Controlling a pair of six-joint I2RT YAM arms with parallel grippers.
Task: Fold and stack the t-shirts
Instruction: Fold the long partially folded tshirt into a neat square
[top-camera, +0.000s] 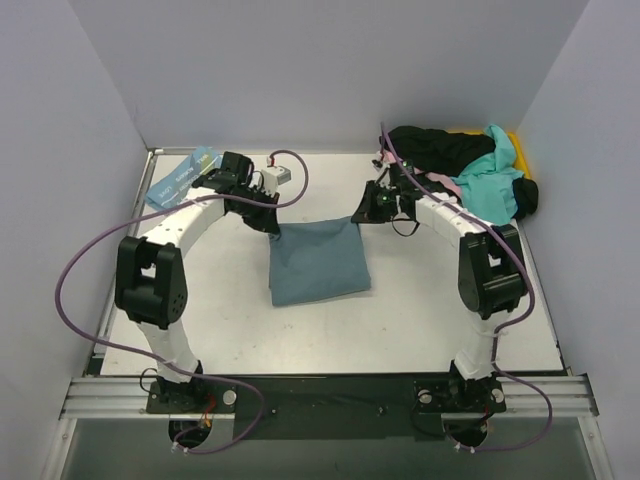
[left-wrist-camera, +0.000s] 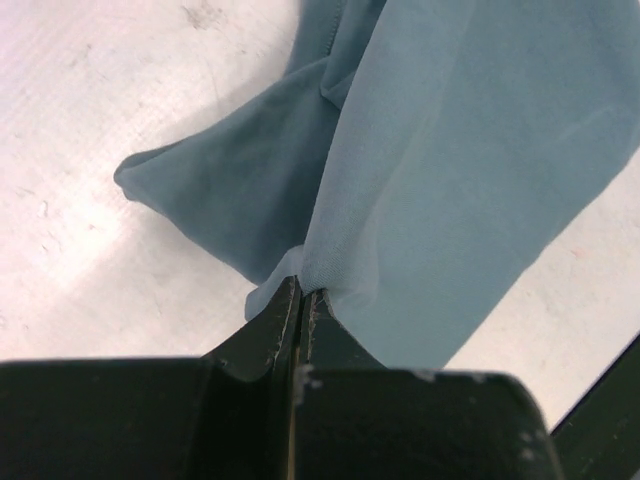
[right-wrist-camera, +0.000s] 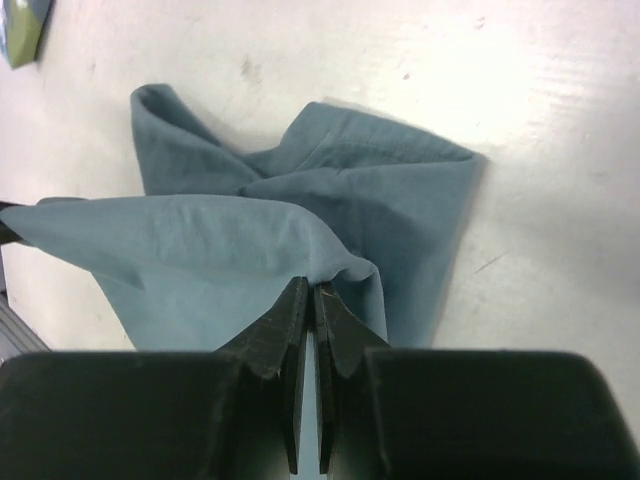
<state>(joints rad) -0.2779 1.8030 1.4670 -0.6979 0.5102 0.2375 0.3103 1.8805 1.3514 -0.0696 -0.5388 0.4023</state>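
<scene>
Slate-teal t-shirt (top-camera: 318, 265) lies folded into a rough rectangle near the middle of the desk (top-camera: 420, 310), a little toward the far edge. Its near part rests flat on the surface. Both far corners are pinched.

The left jaws are closed tight on the shirt's far-left corner. In the left wrist view the cloth (left-wrist-camera: 470, 150) runs out from between them and falls in loose folds onto the desk. The right jaws are likewise clamped on the far-right corner, and in the right wrist view the fabric (right-wrist-camera: 300, 230) bunches at their tips and spreads away in creases. The far hem runs fairly straight between the two grips.

A light-blue t-shirt (top-camera: 180, 180) with white letters lies folded at the far-left corner of the desk, just beside the left arm (top-camera: 150, 275). At the far-right corner is a heap of a black t-shirt (top-camera: 440, 145), a turquoise t-shirt (top-camera: 490, 185) and a pink t-shirt (top-camera: 440, 183). The heap covers most of a yellow bin (top-camera: 517, 145), behind the right arm (top-camera: 488, 265).
</scene>
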